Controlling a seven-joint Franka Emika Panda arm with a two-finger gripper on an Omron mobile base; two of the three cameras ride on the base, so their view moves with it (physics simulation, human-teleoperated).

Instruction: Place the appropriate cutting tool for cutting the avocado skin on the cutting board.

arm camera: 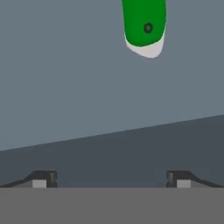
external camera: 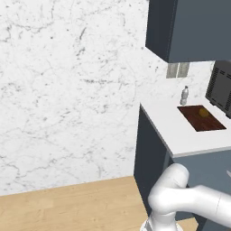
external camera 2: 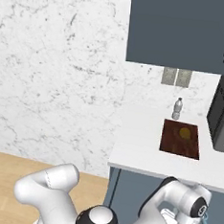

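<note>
avocado (external camera 2: 184, 133) on cutting board (external camera 2: 180, 146) — bottle (external camera 2: 177, 108) beside

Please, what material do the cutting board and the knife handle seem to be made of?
The cutting board looks like wood with a matte finish: dark reddish-brown with streaky grain. The knife handle looks like smooth plastic, though this is uncertain: an even bright green with a pale end and a small dark dot.

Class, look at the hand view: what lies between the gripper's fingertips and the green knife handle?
Nothing: in the hand view the stretch from the open gripper up to the green handle of the knife is bare grey surface.
</note>
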